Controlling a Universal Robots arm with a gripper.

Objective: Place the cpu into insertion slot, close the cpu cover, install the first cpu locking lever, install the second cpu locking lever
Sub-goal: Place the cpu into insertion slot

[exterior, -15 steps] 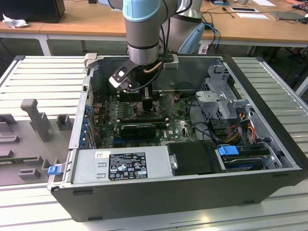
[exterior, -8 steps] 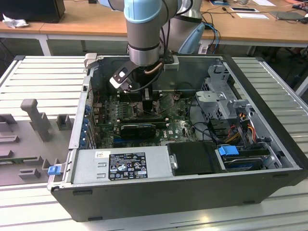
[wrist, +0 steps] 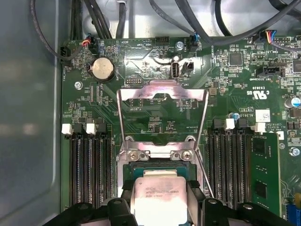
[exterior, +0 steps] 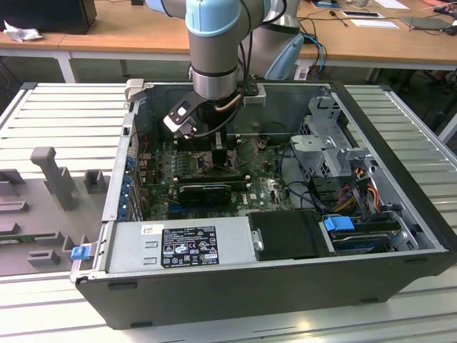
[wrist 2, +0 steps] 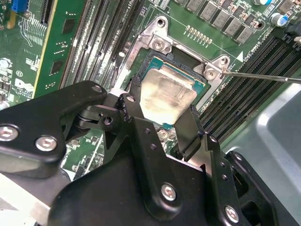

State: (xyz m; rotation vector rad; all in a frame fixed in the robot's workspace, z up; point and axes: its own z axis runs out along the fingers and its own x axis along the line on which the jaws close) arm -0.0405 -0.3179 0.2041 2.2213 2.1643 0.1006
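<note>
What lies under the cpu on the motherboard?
The insertion slot: its dark rim shows past the edge of the cpu. The slot's centre is covered by the chip, so whether it is fully seated cannot be told.

cpu (wrist 2: 167, 96): pale metal face, soft dull sheen, a little smudgy.
cover (wrist: 162, 90): bright silvery metal, smooth, and it's catching glare.
slot (wrist 2: 156, 41): dark rim, centre hidden under the cpu.
gripper (wrist 2: 164, 108): black, matt, with shiny metal screw heads.
board (wrist: 155, 120): green, glossy lacquer.
case (exterior: 285, 293): dark grey, matt.
</note>
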